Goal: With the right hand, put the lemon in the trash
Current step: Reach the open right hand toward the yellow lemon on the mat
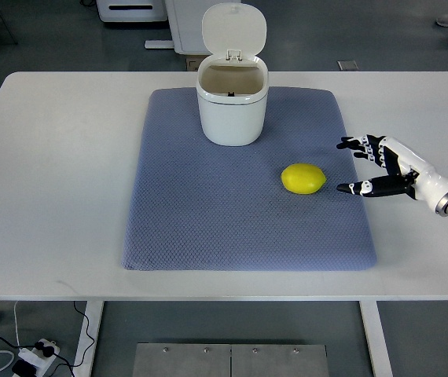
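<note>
Top view: lemon (pixel 302 178) lies on blue-grey mat (pixel 247 181), right of centre, clear of everything. White trash bin (pixel 232 106) stands at mat's far middle, lid (pixel 234 29) flipped up, inside looks empty though depth is hard to judge. Right hand (pixel 377 165) hovers near lemon's right, fingers spread apart, holding nothing. White table (pixel 51 181) underneath.

The right hand (pixel 381 165) reaches in from the right edge, fingers spread, holding nothing

A white table (pixel 51 196) carries a blue-grey mat (pixel 208 228), seemingly fabric, lying flat at its middle
</note>
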You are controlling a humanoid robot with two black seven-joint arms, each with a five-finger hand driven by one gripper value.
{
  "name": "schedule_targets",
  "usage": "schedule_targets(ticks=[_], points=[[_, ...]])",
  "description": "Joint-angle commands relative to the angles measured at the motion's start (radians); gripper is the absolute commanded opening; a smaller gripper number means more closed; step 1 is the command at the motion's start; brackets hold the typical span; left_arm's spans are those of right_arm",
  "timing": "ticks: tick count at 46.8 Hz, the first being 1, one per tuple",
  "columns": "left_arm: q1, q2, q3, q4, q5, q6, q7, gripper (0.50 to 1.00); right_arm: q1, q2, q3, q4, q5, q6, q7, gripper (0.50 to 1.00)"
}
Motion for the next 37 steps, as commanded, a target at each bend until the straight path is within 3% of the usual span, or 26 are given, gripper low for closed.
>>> schedule_targets(ticks=[1, 14, 25, 37], points=[[0.0, 0.0, 0.0, 0.0, 0.001, 0.0, 0.0, 1.0, 0.005, 0.024, -0.004, -0.005, -0.002, -0.012, 0.0, 0.912], [0.0, 0.0, 0.0, 0.0, 0.0, 0.0, 0.0, 1.0, 0.038, 0.056, -0.06, -0.032, -0.003, -0.044, 0.0, 0.92], [0.0, 0.0, 0.0, 0.0, 0.0, 0.0, 0.0, 1.0, 0.042, 0.11, -0.103, -0.068, -0.003, -0.073, 0.0, 0.96], [0.0, 0.0, 0.0, 0.0, 0.0, 0.0, 0.0, 1.0, 0.042, 0.16, -0.107, -0.112, -0.006, -0.095, -0.002, 0.96]])
